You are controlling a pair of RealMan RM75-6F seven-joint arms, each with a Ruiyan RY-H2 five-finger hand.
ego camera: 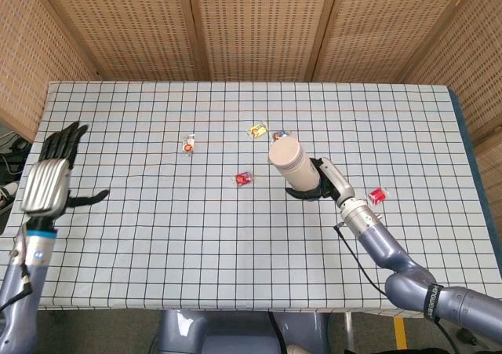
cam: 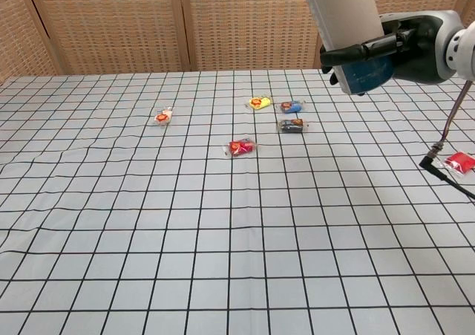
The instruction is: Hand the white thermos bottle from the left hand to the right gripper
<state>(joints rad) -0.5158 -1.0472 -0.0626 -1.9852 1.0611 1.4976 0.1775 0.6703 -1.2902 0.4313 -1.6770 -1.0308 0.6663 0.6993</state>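
The white thermos bottle (ego camera: 292, 165) (cam: 346, 17) stands nearly upright above the table's middle right, its blue base low in the chest view. My right hand (ego camera: 320, 183) (cam: 401, 47) grips its lower part, dark fingers wrapped around it. My left hand (ego camera: 52, 178) hovers at the table's far left edge, fingers spread and holding nothing; the chest view does not show it.
Small wrapped sweets lie on the checked cloth: a red one (ego camera: 244, 179) (cam: 240, 147), a yellow one (ego camera: 257, 130) (cam: 259, 102), a white-orange one (ego camera: 188, 144) (cam: 162, 116), blue (cam: 291, 107) and dark (cam: 293, 125) ones, and a red one (ego camera: 378, 195) (cam: 460, 162) at the right. Wicker panels stand behind.
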